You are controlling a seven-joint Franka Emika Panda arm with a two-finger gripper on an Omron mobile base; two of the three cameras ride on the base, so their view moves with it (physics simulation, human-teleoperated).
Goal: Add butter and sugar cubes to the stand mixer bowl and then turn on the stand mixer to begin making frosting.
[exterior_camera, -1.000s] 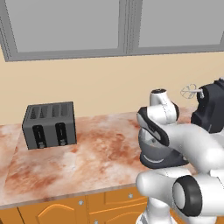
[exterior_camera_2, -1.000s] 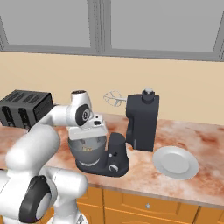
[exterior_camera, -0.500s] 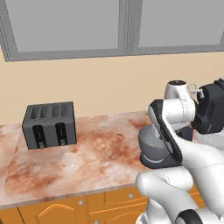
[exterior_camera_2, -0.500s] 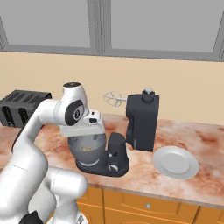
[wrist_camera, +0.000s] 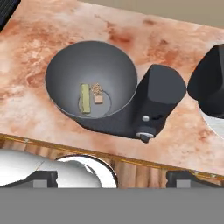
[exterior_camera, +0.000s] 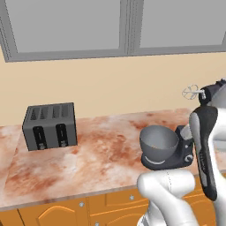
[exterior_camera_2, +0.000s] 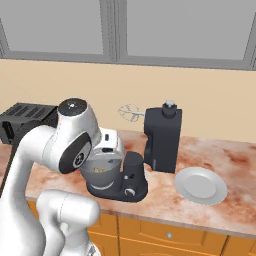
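Gripper spread wide and empty above the stand mixer bowl (wrist_camera: 89,83).

The gripper (wrist_camera: 111,177) is seen with its dark tips far apart at the bottom of the hand view, nothing held or touched between them. Compared with a second ago, the arm has been raised and swung right, so the bowl is now uncovered in the left base view. The butter (wrist_camera: 85,99) is laid on the bowl's floor, with the sugar cubes (wrist_camera: 97,93) just beside it. The bowl is seated on the base of the stand mixer (exterior_camera_2: 161,137), whose head is tilted up.
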